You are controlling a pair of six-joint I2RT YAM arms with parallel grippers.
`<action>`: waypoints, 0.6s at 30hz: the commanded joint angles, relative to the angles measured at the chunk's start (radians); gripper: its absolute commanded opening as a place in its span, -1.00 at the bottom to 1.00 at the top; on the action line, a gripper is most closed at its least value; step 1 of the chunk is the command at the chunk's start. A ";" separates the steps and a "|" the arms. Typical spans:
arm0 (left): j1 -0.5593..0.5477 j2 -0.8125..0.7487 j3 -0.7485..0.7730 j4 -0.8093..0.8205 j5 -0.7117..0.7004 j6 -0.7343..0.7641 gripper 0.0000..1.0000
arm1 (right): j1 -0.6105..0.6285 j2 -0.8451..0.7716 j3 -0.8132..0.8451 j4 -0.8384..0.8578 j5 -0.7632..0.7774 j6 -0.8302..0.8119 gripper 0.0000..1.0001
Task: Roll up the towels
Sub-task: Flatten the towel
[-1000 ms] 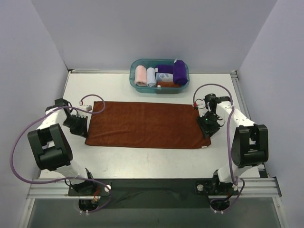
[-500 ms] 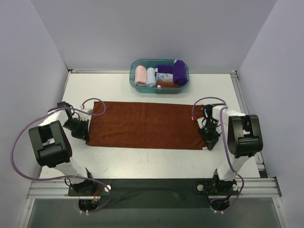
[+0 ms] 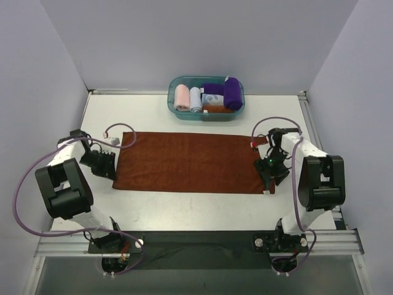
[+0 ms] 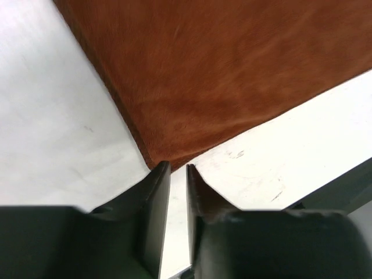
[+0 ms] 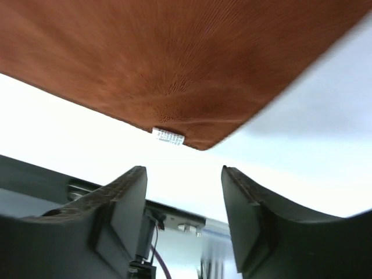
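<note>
Both arms bent low, left gripper [image 4: 178, 170] jaws narrowly parted, right gripper [image 5: 183, 174] jaws wide apart, both empty

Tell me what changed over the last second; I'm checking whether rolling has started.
Not yet. The right gripper slid nearer along the rust-brown towel to its near right corner, then opened and let it go. The left gripper parted slightly at the near left corner, nothing between its fingers. The towel stays flat and unrolled; the bin is unchanged.
</note>
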 commanded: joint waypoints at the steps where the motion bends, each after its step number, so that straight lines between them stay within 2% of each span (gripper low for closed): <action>1: 0.004 -0.078 0.154 -0.067 0.204 0.051 -0.27 | -0.046 -0.102 0.170 -0.110 -0.145 -0.019 0.10; 4: 0.002 -0.046 0.252 -0.048 0.265 0.036 -0.02 | -0.092 -0.083 0.301 -0.121 -0.205 -0.010 0.16; 8: -0.024 0.063 0.363 0.067 0.278 -0.058 -0.01 | -0.124 0.041 0.471 -0.083 -0.210 0.031 0.09; 12: -0.036 0.195 0.458 0.228 0.263 -0.185 -0.01 | -0.129 0.248 0.655 -0.052 -0.176 0.093 -0.03; 18: -0.082 0.370 0.622 0.288 0.217 -0.246 -0.02 | -0.133 0.480 0.890 -0.030 -0.120 0.146 -0.09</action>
